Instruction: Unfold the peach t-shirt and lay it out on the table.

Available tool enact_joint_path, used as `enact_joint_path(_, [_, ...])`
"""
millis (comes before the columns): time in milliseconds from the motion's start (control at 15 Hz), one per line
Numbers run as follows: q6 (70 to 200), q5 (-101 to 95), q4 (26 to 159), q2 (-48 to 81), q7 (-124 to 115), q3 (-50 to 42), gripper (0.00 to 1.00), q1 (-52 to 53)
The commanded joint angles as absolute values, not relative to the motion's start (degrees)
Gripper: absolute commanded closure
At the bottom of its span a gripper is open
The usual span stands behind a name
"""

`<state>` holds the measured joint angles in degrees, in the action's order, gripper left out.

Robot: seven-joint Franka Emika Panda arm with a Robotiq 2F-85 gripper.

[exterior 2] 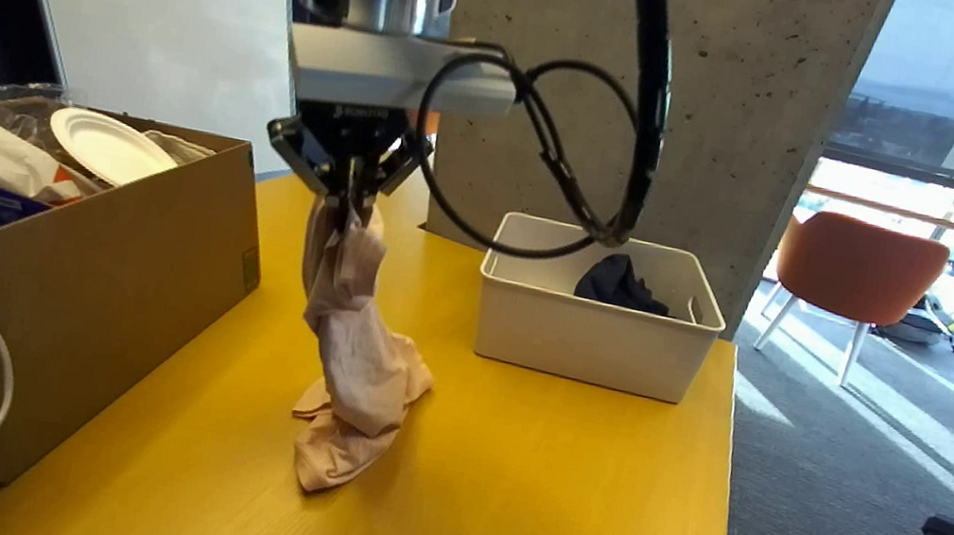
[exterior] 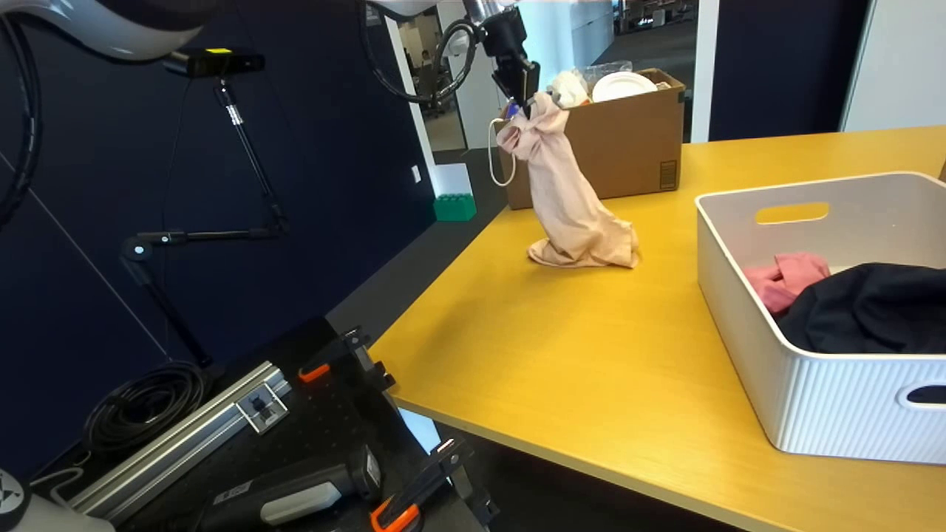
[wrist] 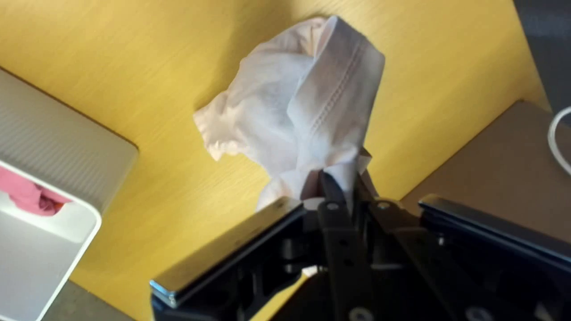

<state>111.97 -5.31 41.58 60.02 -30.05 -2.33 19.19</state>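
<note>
Near the table (exterior: 517,347) edge where a cardboard box (exterior: 621,151) stands, I see the gripper (exterior 2: 347,213) pinching the peach t-shirt (exterior 2: 362,374): top bunched, lower end on the table. White bin (exterior: 850,414) by another edge; pink garment (exterior: 798,273), black garment (exterior: 879,307) inside.

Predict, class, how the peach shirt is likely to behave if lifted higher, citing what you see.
The peach shirt will probably flop rather than hold a shape: it droops in creased folds from the claw. It may drag at the bottom before coming free, as it appears to rest on the table. It is probably light, since it looks thin.
</note>
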Motion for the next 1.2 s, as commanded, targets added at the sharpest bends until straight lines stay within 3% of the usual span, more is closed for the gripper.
enact_joint_path(0, [111.71, -4.26, 49.62, 56.72, -31.45, -1.09, 0.98, 20.56])
enact_joint_path(667, [112.24, -3.2, 77.17, 40.88, -41.16, -2.72, 0.98, 19.03])
enact_joint_path(1133, [125.81, 0.82, 98.49, 40.1, -40.28, -3.3, 0.98, 9.73])
